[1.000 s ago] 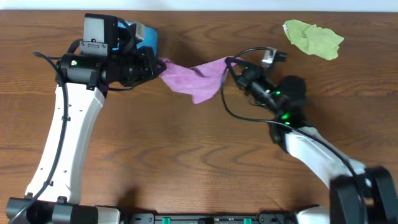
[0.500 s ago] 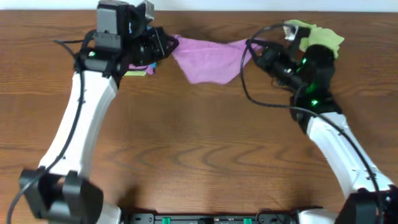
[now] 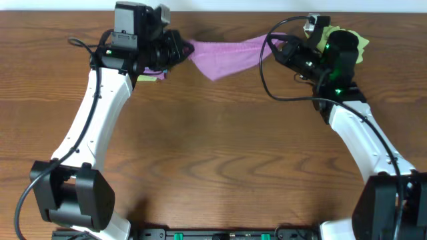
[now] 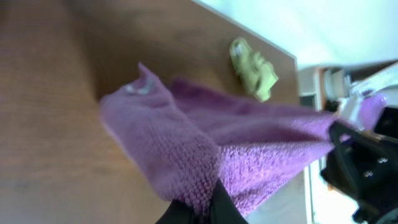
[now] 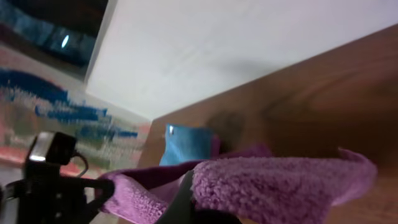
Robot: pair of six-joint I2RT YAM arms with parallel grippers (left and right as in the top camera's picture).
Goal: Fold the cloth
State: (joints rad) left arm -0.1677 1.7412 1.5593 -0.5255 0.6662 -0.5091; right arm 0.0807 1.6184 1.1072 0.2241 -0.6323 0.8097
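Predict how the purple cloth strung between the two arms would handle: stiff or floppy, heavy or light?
Probably floppy: the purple cloth sags to a point between the jaws pinching its two ends. Likely light, since small pinches alone seem to carry it. Its fuzzy pile, clear in the left wrist view, suggests it grips rather than slips.

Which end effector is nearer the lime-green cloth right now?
Right. The right end effector holds the purple cloth beside the lime-green cloth; the left end effector holds its other end, farther away.
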